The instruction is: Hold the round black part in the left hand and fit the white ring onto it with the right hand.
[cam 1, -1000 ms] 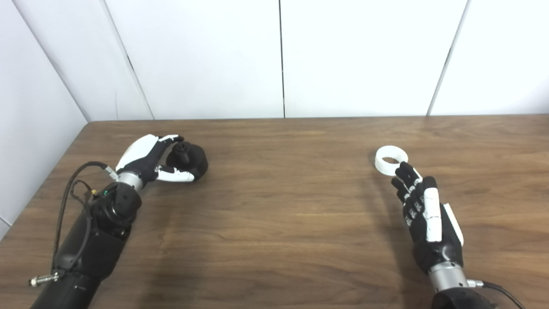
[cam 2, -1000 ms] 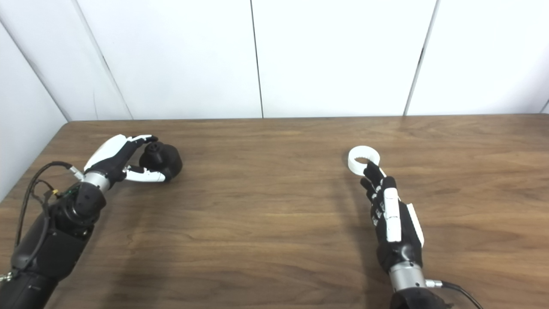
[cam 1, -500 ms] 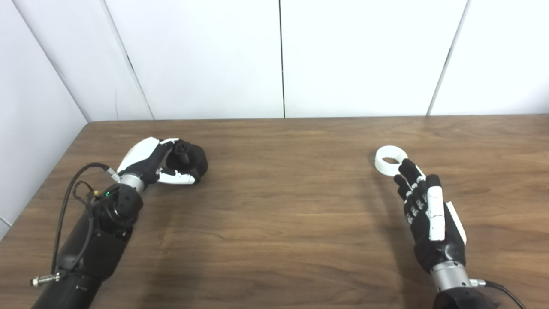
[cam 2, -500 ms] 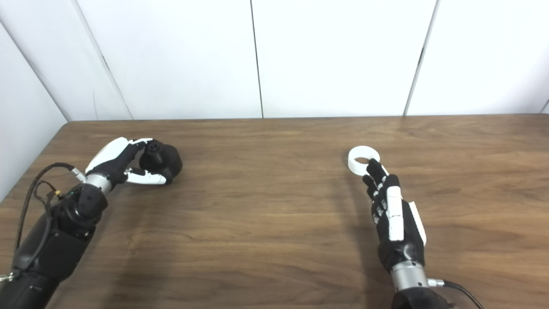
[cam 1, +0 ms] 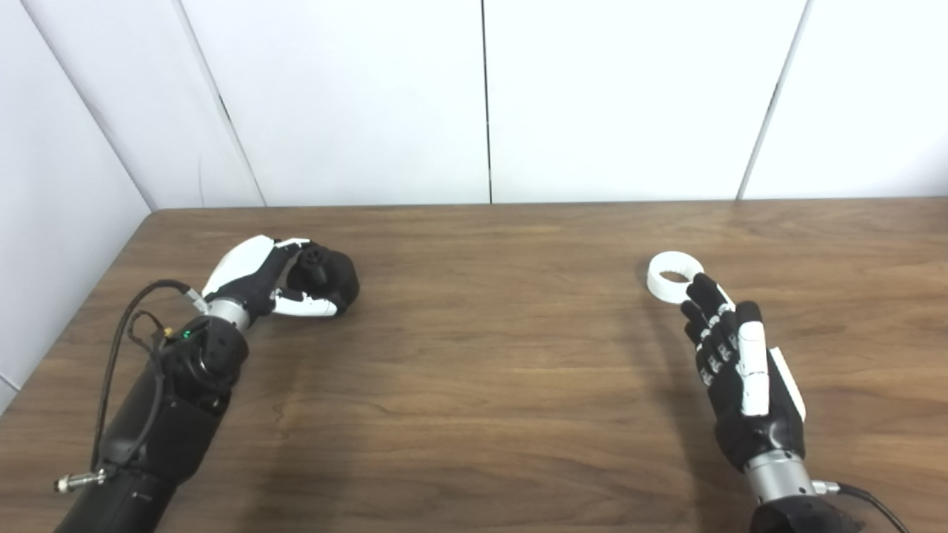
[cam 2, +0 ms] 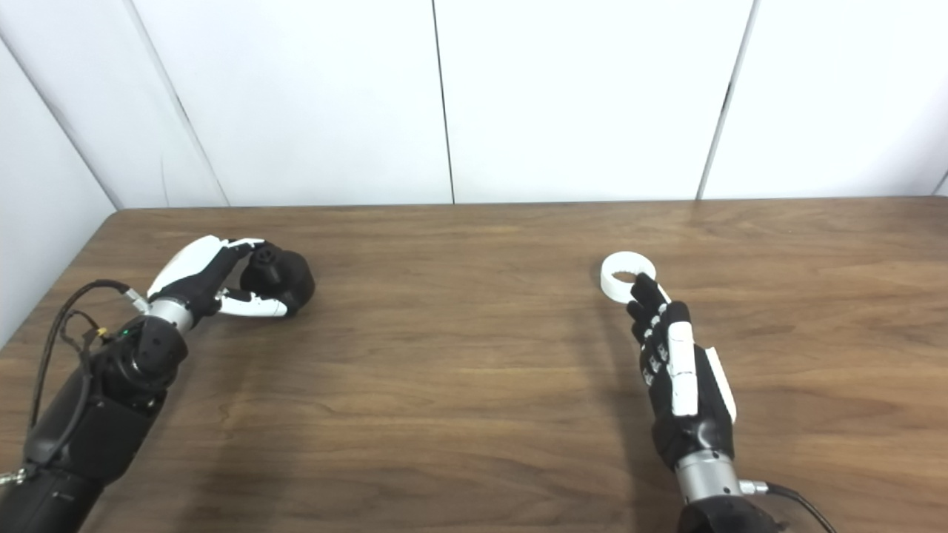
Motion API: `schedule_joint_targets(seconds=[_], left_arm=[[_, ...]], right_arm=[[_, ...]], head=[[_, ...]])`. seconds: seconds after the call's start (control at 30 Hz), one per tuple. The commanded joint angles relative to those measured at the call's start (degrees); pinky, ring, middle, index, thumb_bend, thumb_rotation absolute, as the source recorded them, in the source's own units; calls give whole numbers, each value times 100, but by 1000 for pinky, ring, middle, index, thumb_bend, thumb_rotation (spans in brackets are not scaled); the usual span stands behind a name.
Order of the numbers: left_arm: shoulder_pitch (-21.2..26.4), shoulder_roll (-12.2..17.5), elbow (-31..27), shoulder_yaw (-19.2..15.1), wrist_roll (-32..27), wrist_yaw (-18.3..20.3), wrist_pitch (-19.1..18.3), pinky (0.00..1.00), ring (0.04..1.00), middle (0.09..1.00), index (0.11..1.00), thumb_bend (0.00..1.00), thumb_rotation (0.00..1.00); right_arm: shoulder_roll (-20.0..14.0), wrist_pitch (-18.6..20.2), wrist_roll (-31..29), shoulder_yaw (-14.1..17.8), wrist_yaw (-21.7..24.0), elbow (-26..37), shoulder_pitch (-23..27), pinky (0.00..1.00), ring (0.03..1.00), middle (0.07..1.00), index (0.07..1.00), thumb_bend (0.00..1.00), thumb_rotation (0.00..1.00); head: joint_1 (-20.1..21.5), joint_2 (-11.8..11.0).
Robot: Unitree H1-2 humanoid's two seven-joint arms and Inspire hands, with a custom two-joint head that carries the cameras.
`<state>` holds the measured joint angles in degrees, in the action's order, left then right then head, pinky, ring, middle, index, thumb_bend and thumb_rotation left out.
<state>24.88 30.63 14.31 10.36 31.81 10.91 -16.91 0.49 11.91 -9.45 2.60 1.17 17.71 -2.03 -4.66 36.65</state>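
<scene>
- No brand, label or writing is legible in either view.
- Left hand (cam 1: 270, 285): curled around the black part (cam 1: 326, 275), which rests on the counter (cam 1: 481, 355) at far left; fingers over its top, thumb along its near side.
- Right hand (cam 1: 737, 370): released, fingers extended, tips just beside the ring (cam 1: 672, 275); contact cannot be told.
- Ring: lies flat at right, well apart from the part.
- Change from 1.0 s ago: left fingers have closed nearer the part; right hand has edged forward.
- Both views agree.
</scene>
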Motion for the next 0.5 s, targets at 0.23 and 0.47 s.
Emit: schedule_joint_targets(seconds=[0.23, 0.47], left_arm=[[237, 150, -71, -26, 86, -85, 70, 842, 993, 929, 778, 892, 272], [215, 153, -107, -30, 84, -74, 75, 850, 994, 927, 739, 875, 219]], right_arm=[[-65, -162, -55, -1, 85, 287, -37, 1000, 957, 946, 913, 583, 1000], [-72, -210, -68, -9, 116, 275, -38, 1000, 956, 944, 911, 590, 1000]], head=[[-15, 12], [-18, 10]])
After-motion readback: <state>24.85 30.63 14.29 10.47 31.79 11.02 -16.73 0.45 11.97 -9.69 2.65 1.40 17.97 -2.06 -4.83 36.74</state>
